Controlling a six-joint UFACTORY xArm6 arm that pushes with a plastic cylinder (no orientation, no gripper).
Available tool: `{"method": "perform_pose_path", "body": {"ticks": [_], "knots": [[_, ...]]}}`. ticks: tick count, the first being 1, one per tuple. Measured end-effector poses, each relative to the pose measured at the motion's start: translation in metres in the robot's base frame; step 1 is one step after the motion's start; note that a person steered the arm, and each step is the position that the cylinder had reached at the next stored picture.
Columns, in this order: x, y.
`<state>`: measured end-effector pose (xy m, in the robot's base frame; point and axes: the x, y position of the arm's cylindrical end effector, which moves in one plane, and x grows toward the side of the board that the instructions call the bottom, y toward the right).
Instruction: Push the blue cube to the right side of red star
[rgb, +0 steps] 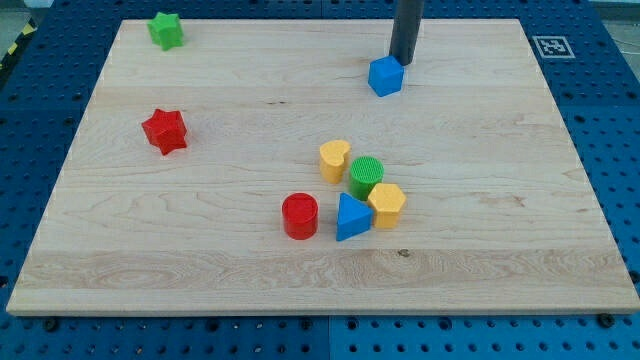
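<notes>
The blue cube (385, 76) sits near the view's top, right of centre, on the wooden board (500, 200). The red star (164, 130) lies far off at the view's left. My tip (402, 63) stands just above and to the right of the blue cube, touching or almost touching its upper right edge. The rod rises from there out of the view's top.
A green star (166, 30) lies at the top left corner. A cluster sits below centre: a yellow heart-like block (334, 159), a green cylinder (366, 176), a yellow hexagonal block (386, 204), a blue triangle (351, 217) and a red cylinder (299, 216).
</notes>
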<state>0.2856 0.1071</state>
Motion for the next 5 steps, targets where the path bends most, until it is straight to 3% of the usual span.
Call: {"method": "perform_pose_path", "body": {"ticks": [1,2,3,5], "knots": [[0.030,0.000],[0.032,0.000],[-0.014,-0.003],[-0.016,-0.054]]}}
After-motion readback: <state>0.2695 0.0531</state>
